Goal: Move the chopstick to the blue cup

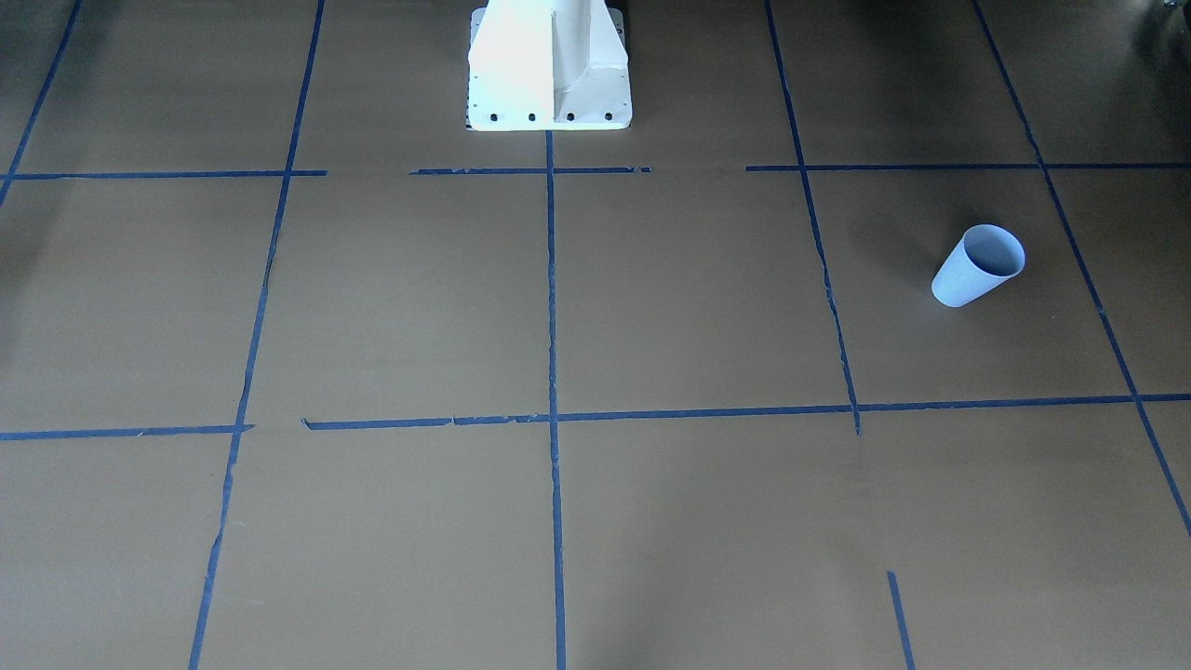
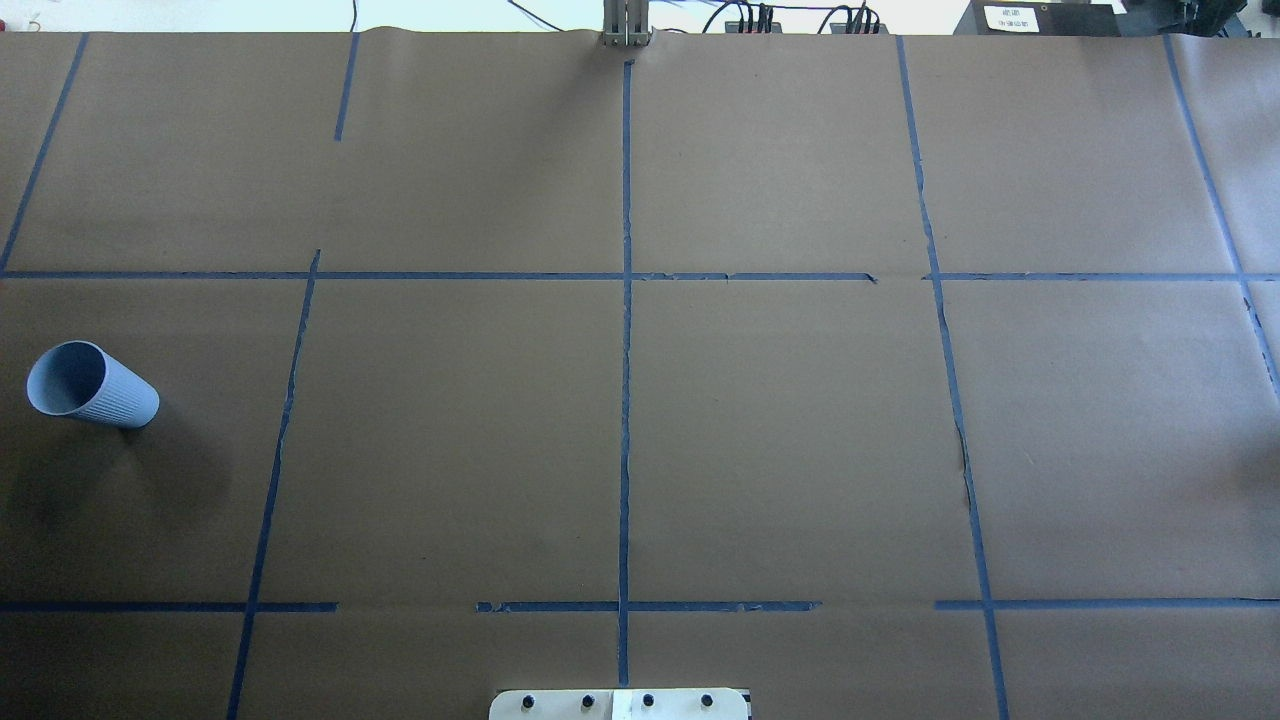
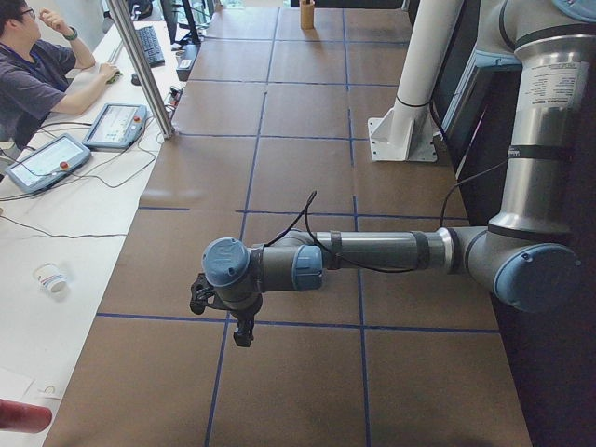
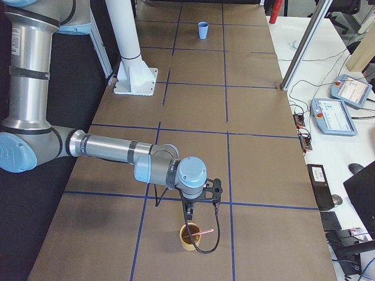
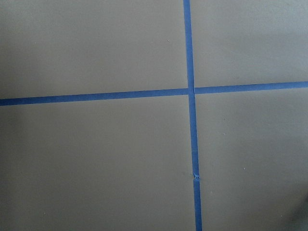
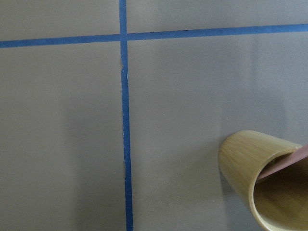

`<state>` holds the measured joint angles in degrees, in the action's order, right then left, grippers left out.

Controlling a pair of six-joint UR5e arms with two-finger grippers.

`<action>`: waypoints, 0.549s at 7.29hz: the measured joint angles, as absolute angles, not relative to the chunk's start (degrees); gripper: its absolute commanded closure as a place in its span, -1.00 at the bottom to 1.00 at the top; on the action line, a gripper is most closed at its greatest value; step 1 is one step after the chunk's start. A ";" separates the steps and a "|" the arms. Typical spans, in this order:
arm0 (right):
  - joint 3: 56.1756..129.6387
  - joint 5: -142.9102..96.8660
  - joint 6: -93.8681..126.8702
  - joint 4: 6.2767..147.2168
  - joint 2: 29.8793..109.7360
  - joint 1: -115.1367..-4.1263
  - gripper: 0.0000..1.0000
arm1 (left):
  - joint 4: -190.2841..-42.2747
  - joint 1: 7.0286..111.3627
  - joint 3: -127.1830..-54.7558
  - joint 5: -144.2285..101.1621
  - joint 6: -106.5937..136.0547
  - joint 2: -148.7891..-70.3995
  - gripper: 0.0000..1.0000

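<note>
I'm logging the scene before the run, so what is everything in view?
Blue cup: one, pale blue, table's left end.
Bamboo cup: one, tan, table's right end.
Chopstick: one, pinkish, leaning in the bamboo cup.
Tape lines: many, dark blue, a grid on the brown table.
Pendants: two, grey, on the white side bench.
Person: one, seated at that bench.
Pedestal: one, white, at the table's robot side.
Left hand: one, black, over bare table; open or shut, cannot tell.
Right hand: one, black, just above the bamboo cup; cannot tell.
</note>
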<state>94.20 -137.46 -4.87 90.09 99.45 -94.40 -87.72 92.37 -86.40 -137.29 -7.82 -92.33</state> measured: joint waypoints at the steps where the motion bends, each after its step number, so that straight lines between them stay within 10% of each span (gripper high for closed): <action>1: 94.21 -137.46 -4.85 89.95 99.44 -94.41 -0.99 | -87.72 92.37 -86.40 -137.29 -7.82 -92.31 -1.00; 4: 94.03 -137.46 -4.81 89.03 99.44 -94.47 -0.99 | -87.74 92.37 -86.40 -137.28 -7.76 -92.34 -1.00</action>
<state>94.03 -137.46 -4.81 89.03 99.44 -94.47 -87.74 92.37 -86.40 -137.28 -7.76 -92.34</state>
